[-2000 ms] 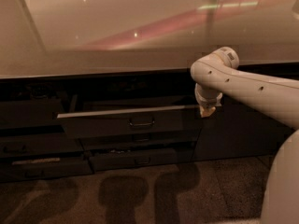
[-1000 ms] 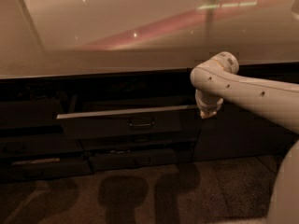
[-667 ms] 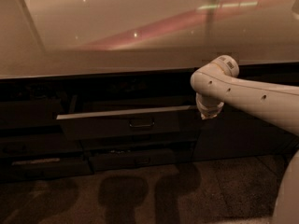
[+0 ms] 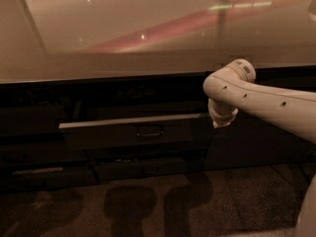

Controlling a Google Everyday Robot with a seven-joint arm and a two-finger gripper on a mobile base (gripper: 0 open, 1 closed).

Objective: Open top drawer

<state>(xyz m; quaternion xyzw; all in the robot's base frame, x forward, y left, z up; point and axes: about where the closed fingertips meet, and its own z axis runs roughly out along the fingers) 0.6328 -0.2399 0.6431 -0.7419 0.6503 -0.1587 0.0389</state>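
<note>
Drawer weight looks modest: the top drawer [image 4: 108, 136] stands partly pulled out under the counter [image 4: 148, 43], pale upper rim showing, and it should run rigidly on its rails rather than flex. Your gripper [image 4: 220, 122] hangs at the drawer's right end, close to the rim corner and perhaps touching it, though the dim view leaves that unsure. You cannot tell whether it is clenched or released. The small central handle [image 4: 149, 131] is your sure hold; the flat front offers little purchase.

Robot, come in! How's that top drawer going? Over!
Pincer at right end of top drawer. Drawer pulled partway out. Nothing seen blocking it.
</note>
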